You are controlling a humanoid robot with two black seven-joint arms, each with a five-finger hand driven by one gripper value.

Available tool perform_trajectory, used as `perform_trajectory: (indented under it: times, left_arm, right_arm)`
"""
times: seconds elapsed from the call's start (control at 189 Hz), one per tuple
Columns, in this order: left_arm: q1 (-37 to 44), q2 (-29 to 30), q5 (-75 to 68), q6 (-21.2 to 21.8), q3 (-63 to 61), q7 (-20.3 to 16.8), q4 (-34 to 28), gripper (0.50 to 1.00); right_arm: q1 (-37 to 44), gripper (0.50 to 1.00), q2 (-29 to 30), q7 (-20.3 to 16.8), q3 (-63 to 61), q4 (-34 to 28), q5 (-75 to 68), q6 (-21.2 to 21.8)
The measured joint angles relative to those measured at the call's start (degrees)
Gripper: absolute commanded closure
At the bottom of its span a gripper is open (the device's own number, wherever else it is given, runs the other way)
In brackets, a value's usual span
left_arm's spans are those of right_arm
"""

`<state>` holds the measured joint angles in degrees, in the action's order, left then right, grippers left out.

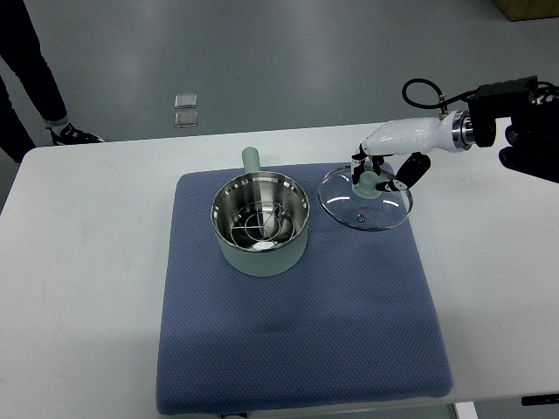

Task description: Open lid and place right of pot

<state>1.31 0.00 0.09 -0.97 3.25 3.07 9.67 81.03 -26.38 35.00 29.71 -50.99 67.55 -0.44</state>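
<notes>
**A:** So where's this at? Lid's clearly off already. The pale green pot with the shiny steel inside (260,229) sits open on the blue textured mat (297,349), and you can see a wire rack and something whitish down in it.

**B:** Yep, and the round clear glass lid with the green knob (365,197) is held in the air to the right of the pot, near it but not touching, as far as I can tell. It looks held up above the mat, maybe with its far edge poking over the mat's border.

**A:** And the right hand (382,171)?

**B:** It's over the lid, fingers curled narrow around the green knob. I'd call that holding it. So my guess: placing is still under way, what's left is lowering the lid, letting go and pulling the arm clear.

**A:** Left arm?

**B:** Not in the shot at all.

**A:** Anything in the way?

**B:** Not really. The pot's stubby green handle (251,159) points away from the lid, toward the back. The white counter (79,288) around the pot is bare. Behind the pot, past the counter's far edge, there's a small grey floor plate (185,111), and off to the pot's far left a person's legs and a shoe (74,133). Nowhere near the action.
</notes>
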Motion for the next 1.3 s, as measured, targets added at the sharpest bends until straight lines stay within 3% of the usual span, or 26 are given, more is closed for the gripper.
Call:
perform_trajectory:
  times: [0.005, 0.011, 0.037, 0.048, 0.069, 0.106, 0.127, 0.286, 0.455, 0.726, 0.884, 0.959, 1.08, 1.297]
  left_arm:
    - [0.0, 0.0, 0.0, 0.0, 0.0, 0.0, 0.0, 0.5]
    - [0.0, 0.0, 0.0, 0.0, 0.0, 0.0, 0.0, 0.5]
    - [0.0, 0.0, 0.0, 0.0, 0.0, 0.0, 0.0, 0.5]
    - [0.0, 0.0, 0.0, 0.0, 0.0, 0.0, 0.0, 0.5]
    - [0.01, 0.0, 0.0, 0.0, 0.0, 0.0, 0.0, 0.5]
    - [0.01, 0.0, 0.0, 0.0, 0.0, 0.0, 0.0, 0.5]
    - [0.01, 0.0, 0.0, 0.0, 0.0, 0.0, 0.0, 0.5]
    - [0.0, 0.0, 0.0, 0.0, 0.0, 0.0, -0.06, 0.5]
    - [0.01, 0.0, 0.0, 0.0, 0.0, 0.0, -0.06, 0.5]
    - [0.0, 0.0, 0.0, 0.0, 0.0, -0.01, 0.0, 0.5]
    - [0.01, 0.0, 0.0, 0.0, 0.0, 0.0, 0.02, 0.5]
    - [0.0, 0.0, 0.0, 0.0, 0.0, 0.0, 0.02, 0.5]
    - [0.0, 0.0, 0.0, 0.0, 0.0, 0.0, -0.02, 0.5]
    - [0.0, 0.0, 0.0, 0.0, 0.0, 0.02, -0.03, 0.5]
  right_arm:
    - [-0.08, 0.955, 0.06, 0.0, 0.0, -0.01, 0.0, -0.06]
    - [-0.16, 0.849, 0.12, 0.0, 0.0, -0.01, -0.01, -0.11]
    - [-0.53, 0.777, 0.4, 0.0, 0.0, -0.04, -0.01, -0.35]
    - [-0.65, 0.716, 0.49, 0.0, 0.0, -0.05, -0.01, -0.41]
    - [-0.92, 0.687, 0.71, -0.01, 0.0, -0.05, -0.05, -0.55]
    - [-1.51, 0.591, 1.16, 0.0, 0.0, -0.07, -0.19, -0.71]
    - [-1.77, 0.574, 1.32, 0.0, -0.01, -0.08, -0.29, -0.78]
    - [-3.27, 0.572, 1.62, 0.0, -2.25, -0.07, -0.8, -0.84]
    - [-7.87, 0.57, 1.0, 0.0, -12.51, 0.78, -3.36, 0.19]
    - [-21.07, 0.566, 3.44, -0.5, -34.71, 4.48, -32.51, 5.28]
    - [-30.23, 0.566, 8.12, -14.05, -49.99, 8.05, -58.92, 11.36]
    - [-31.79, 0.566, 10.53, -17.73, -53.11, 11.12, -65.16, 11.93]
    - [-32.72, 0.566, 13.73, -19.15, -54.75, 14.44, -67.37, 12.69]
    - [-33.14, 0.566, 14.64, -19.83, -54.94, 14.94, -67.83, 15.0]
